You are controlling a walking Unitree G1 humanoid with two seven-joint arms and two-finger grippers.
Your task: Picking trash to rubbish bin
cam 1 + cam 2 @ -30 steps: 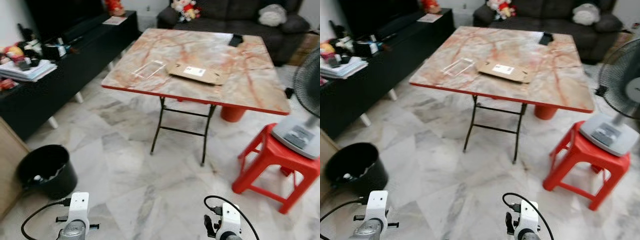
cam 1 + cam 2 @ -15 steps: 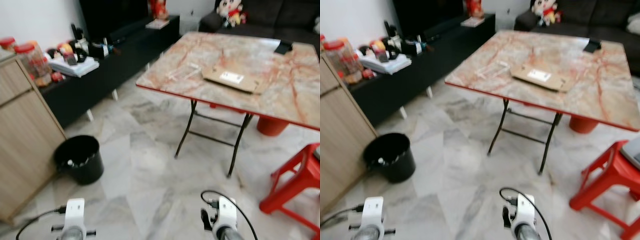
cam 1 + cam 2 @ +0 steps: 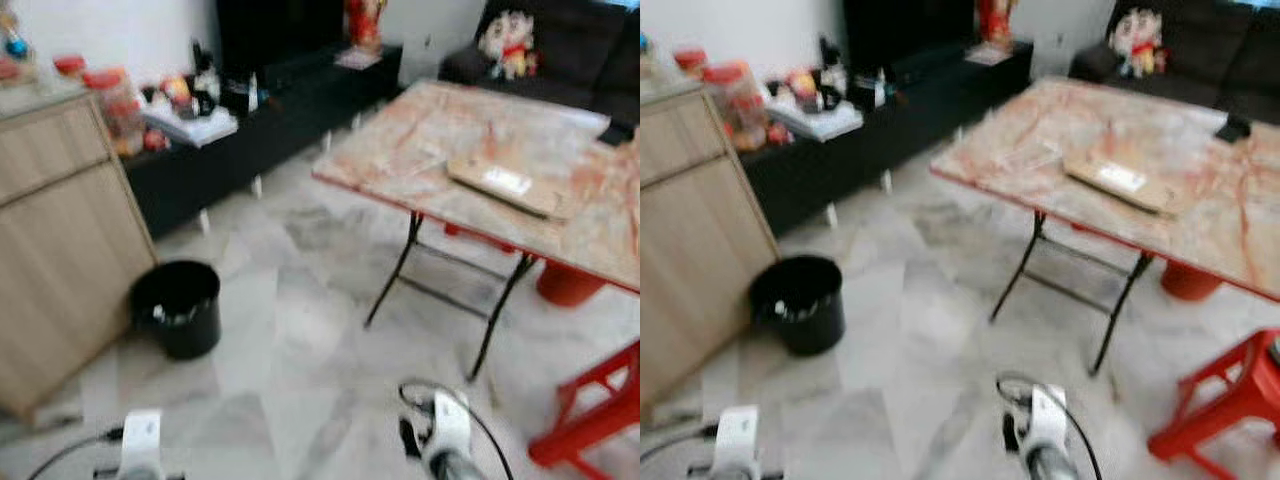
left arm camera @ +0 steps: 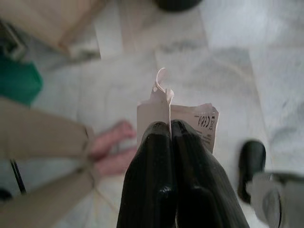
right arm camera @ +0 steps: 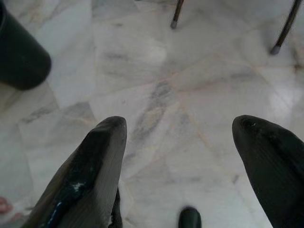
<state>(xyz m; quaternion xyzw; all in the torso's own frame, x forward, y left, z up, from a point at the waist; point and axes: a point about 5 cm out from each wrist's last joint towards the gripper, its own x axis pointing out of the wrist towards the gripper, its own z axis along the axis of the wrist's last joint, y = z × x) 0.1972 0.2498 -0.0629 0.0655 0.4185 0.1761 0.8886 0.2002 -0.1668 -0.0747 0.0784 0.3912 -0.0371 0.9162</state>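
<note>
A black round rubbish bin (image 3: 177, 306) stands on the marble floor beside a wooden cabinet, with bits of trash inside. In the left wrist view my left gripper (image 4: 170, 127) is shut on a crumpled white paper slip (image 4: 190, 119) with printed text, held above the floor. My right gripper (image 5: 179, 129) hangs open over bare floor tiles, nothing between its fingers; the bin (image 5: 19, 52) is off to one side of it. On the folding table lies a flat brown cardboard envelope (image 3: 505, 183) and a clear plastic piece (image 3: 1025, 155). Both wrists show at the bottom of the eye views.
A marble-top folding table (image 3: 420, 150) with black legs stands ahead right, a red stool (image 3: 1225, 405) beside it. A wooden cabinet (image 3: 60, 240) is at the left, a black low TV bench (image 3: 250, 120) behind, a dark sofa (image 3: 1200, 60) at the back. A person's bare feet (image 4: 111, 149) are close behind.
The camera has swung left: the bin and cabinet have come further into the picture and the table has slid right. The picture is blurrier now. Both arms hang as before.
</note>
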